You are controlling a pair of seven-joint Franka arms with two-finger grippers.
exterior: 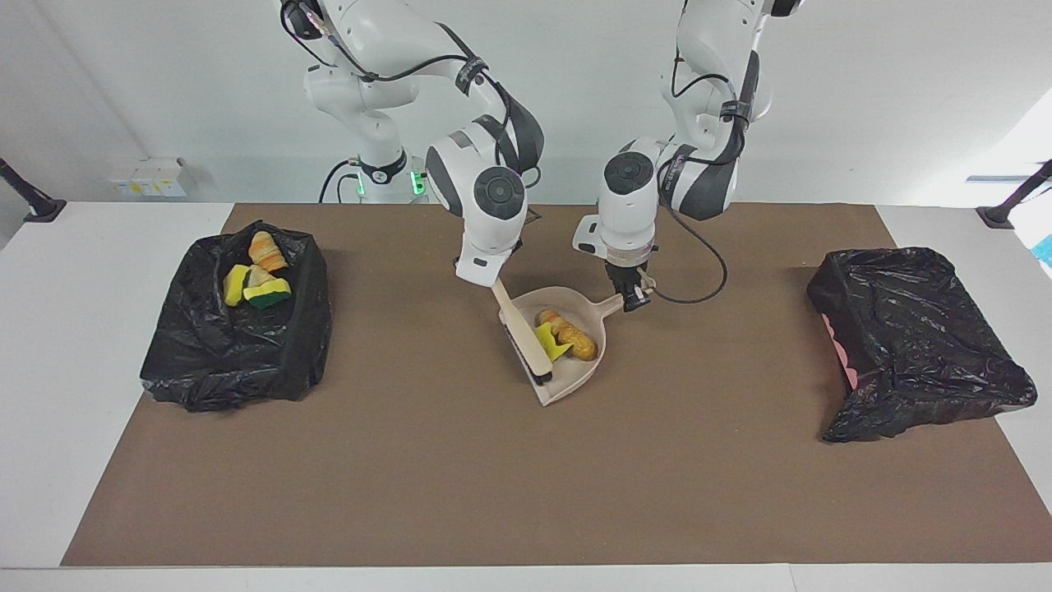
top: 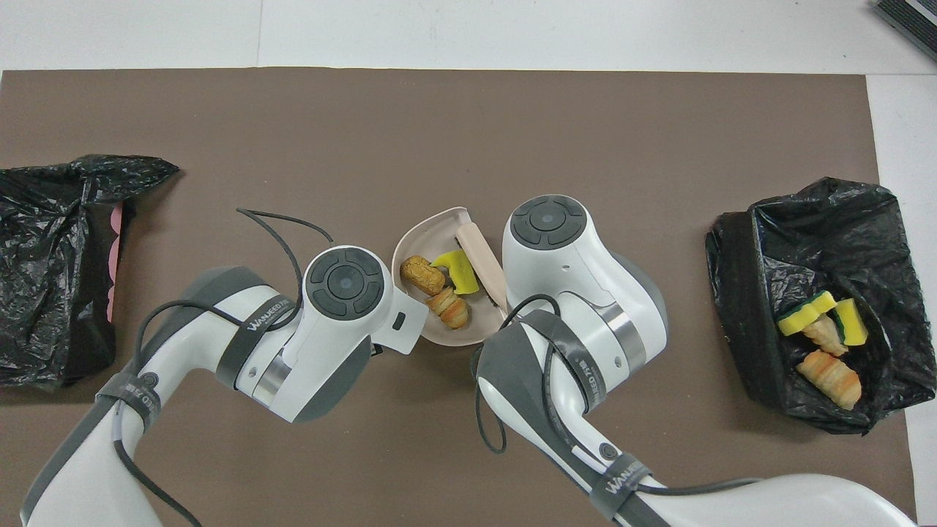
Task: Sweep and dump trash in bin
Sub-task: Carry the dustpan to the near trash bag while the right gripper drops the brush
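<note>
Beige dustpan [exterior: 585, 362] handle pinched in my left gripper [exterior: 631, 299], brush [exterior: 521, 339] clamped in my right gripper [exterior: 498, 281]; trash [exterior: 564, 337] sits in the dustpan (three pieces), so lift it level toward the bin [exterior: 238, 337]

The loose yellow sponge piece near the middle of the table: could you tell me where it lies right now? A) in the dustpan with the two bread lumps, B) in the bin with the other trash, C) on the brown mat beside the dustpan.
A: the yellow sponge piece sits inside the dustpan, against the bread lumps, with the brush at the pan's mouth.
</note>
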